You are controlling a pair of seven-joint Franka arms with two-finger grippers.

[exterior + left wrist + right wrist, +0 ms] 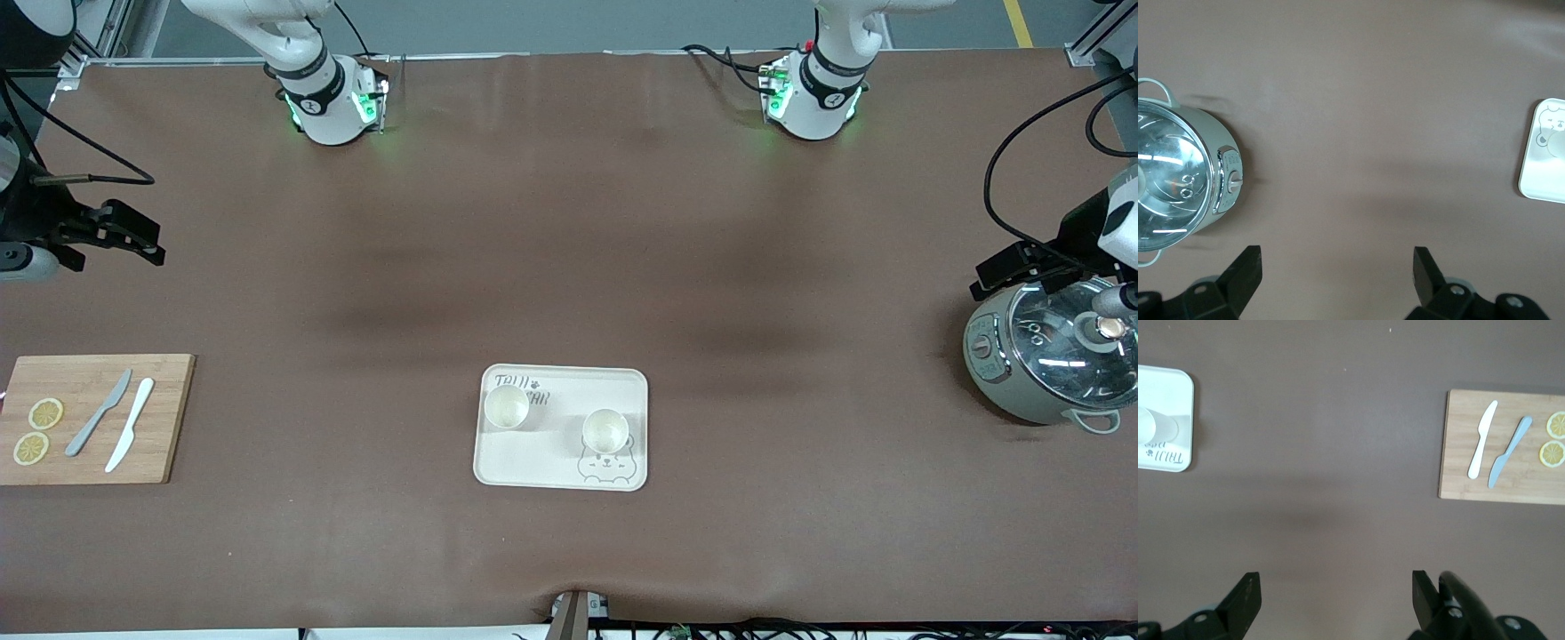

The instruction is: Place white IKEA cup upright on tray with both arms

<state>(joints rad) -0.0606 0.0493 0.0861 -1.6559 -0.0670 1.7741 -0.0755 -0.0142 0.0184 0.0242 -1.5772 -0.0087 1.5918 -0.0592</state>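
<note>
1. Nearest the front camera is the tray [562, 467], bear face on its near end, lettering on the farther end. Its long axis runs from one arm's end of the table toward the other's.
2. Two white cups are already on it, both mouth-up: one cup [605, 430] just above the bear, the other cup [507, 406] farther from the camera, over the lettering. So upright looks done, I'd say.
3. Handling-wise they're probably light, rigid and a bit slick, chippable if ceramic. I'd pinch across the rim or wall, gently.
4. Off toward the ends: a wooden cutting board [93, 418] with two knives and lemon slices, and a glass-lidded pot [1049, 360].
5. Right gripper [133, 238] hangs over bare table above the board, jaws spread wide, empty. Left gripper [1022, 267] is over the pot's edge, also wide and empty. Both arms seem parked.
</note>
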